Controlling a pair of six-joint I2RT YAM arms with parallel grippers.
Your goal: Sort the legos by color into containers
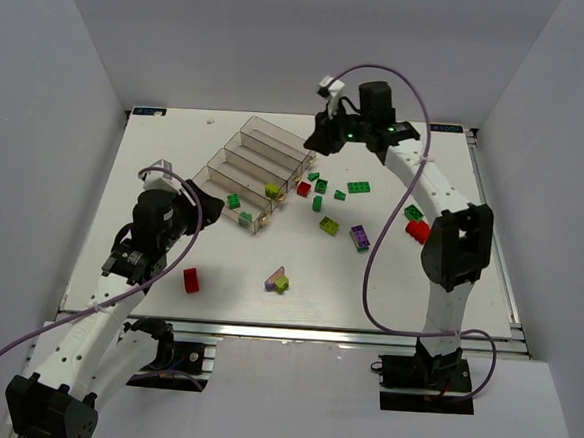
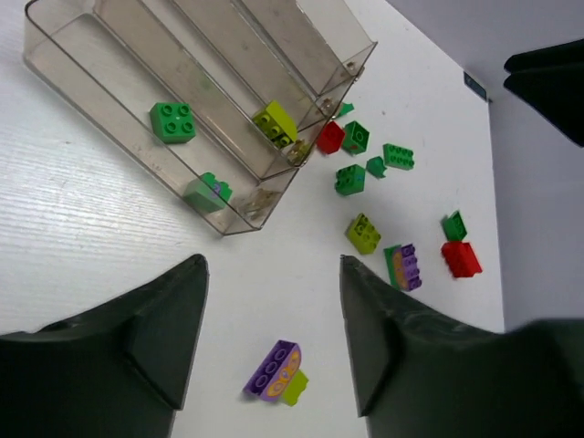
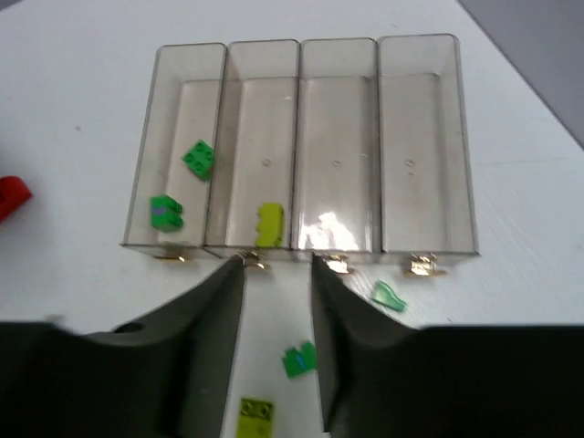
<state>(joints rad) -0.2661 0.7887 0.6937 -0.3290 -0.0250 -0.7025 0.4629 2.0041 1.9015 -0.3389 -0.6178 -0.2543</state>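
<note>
The four joined smoky bins (image 1: 239, 151) stand at the back middle. The nearest bin holds two green bricks (image 1: 233, 201), also in the left wrist view (image 2: 172, 121). The second bin holds a lime brick (image 1: 272, 191). Loose bricks lie to the right of the bins: red (image 1: 303, 189), green (image 1: 359, 187), lime (image 1: 329, 226), purple (image 1: 360, 237). A purple-and-lime piece (image 2: 274, 370) lies between my left fingers, below them. My left gripper (image 2: 272, 265) is open and empty. My right gripper (image 3: 276, 265) is open and empty above the bins' end (image 3: 338, 242).
A red brick (image 1: 190, 280) lies near the left arm. Another red brick (image 1: 419, 230) and a green one (image 1: 414, 214) lie by the right arm. White walls close in the table on three sides.
</note>
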